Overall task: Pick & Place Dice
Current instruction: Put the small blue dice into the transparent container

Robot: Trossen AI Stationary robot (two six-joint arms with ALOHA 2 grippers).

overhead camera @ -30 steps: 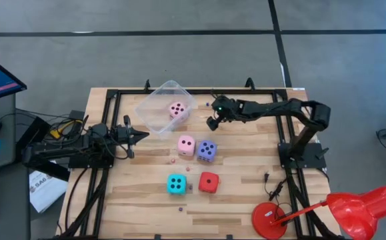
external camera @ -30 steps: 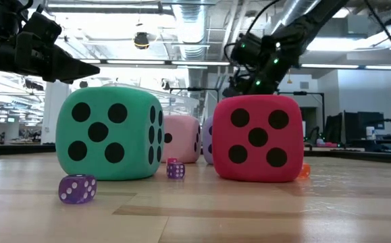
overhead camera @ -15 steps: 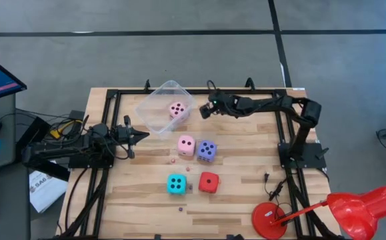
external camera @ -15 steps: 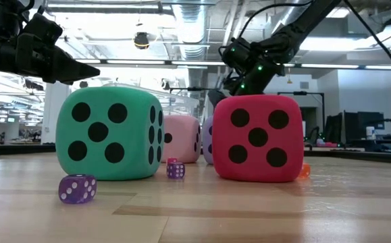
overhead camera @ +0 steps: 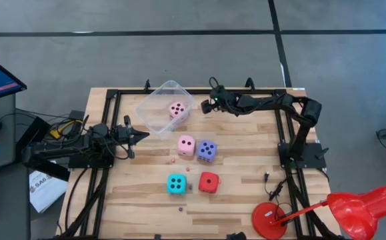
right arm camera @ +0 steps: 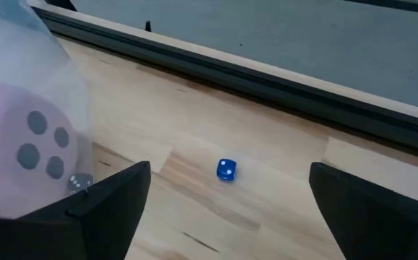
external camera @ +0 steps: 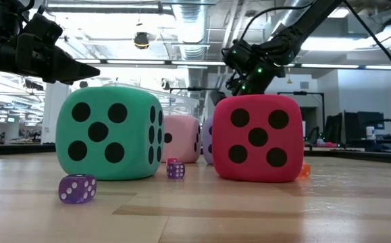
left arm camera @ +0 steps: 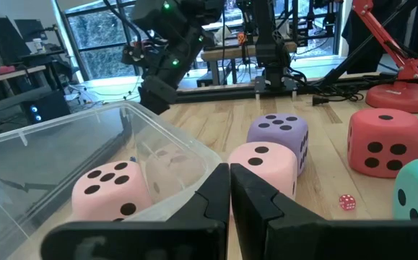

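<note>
A pale pink die (overhead camera: 177, 110) lies inside the clear tub (overhead camera: 158, 107) at the far left. On the table stand a second pink die (overhead camera: 187, 145), a violet-blue die (overhead camera: 207, 151), a cyan die (overhead camera: 176, 184) and a red die (overhead camera: 209, 182). My right gripper (overhead camera: 210, 104) hangs open above the table just right of the tub, slanting down, nothing between its fingers (right arm camera: 115, 195). A tiny blue die (right arm camera: 226, 170) lies on the wood below it. My left gripper (left arm camera: 229, 193) is shut and level at the table's left, pointing at the tub.
Tiny dice lie scattered on the wood: a purple one (external camera: 77, 188), another (external camera: 175, 169) and an orange one (external camera: 304, 171). A black frame rail (right arm camera: 281, 87) runs along the far edge. A red lamp (overhead camera: 353, 210) stands at the near right corner.
My right gripper has gone toward the table's far edge and a little left, from beside the violet-blue die's far side to a spot next to the tub, rolling its wrist on the way. The dice and my left arm have kept still.
</note>
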